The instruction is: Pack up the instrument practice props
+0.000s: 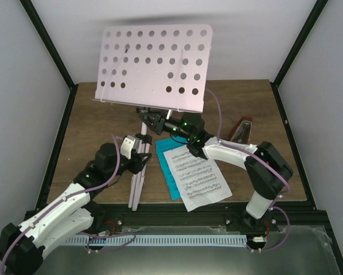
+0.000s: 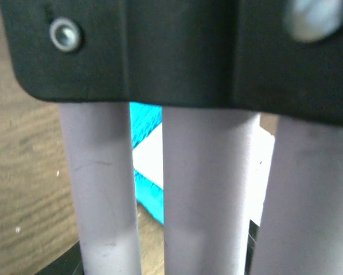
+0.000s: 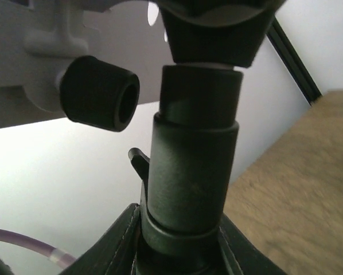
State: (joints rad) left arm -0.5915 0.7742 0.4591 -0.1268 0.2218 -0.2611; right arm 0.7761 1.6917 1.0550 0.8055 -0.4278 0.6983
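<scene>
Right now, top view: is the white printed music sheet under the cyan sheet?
No, the white printed music sheet lies on top of the cyan sheet, covering most of it.

My table (image 1: 85, 137) is brown wood. A white music sheet (image 1: 201, 179) lies flat near the front, on top of a blue sheet (image 1: 167, 172) that peeks out on the left. A small brown metronome (image 1: 244, 129) stands further back on the right. The pink music stand (image 1: 136, 189) has its thin legs close together, just left of the sheets, with its feet by the front edge.
</scene>
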